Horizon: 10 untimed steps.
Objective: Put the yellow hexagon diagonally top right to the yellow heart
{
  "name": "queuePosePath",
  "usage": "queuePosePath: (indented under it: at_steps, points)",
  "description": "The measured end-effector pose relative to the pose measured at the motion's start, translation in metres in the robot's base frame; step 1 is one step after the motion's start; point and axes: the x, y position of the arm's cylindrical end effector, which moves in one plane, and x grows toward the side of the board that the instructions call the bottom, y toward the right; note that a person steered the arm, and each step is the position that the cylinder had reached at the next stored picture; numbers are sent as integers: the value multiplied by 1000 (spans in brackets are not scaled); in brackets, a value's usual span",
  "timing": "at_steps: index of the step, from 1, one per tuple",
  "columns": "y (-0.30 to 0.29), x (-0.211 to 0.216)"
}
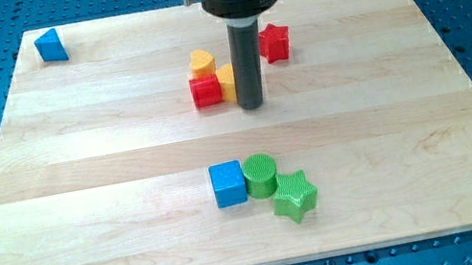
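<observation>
The yellow heart lies above the middle of the board. Just below it sits a red block. The yellow hexagon is to the right of the red block and below right of the heart, partly hidden by my rod. My tip rests on the board right against the hexagon's right side. A red star lies to the upper right of the rod.
A blue triangle sits at the view's top left corner of the wooden board. A blue cube, a green cylinder and a green star cluster below the middle.
</observation>
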Motion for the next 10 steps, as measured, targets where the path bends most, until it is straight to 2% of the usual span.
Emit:
queuePosePath:
  at_steps: [1, 3, 5, 6, 7, 8, 9, 10]
  points:
    - [10, -29]
    - [23, -33]
    - [13, -70]
    - [16, -32]
    - [-18, -39]
    - [-45, -12]
    - [-74, -7]
    - [-93, -45]
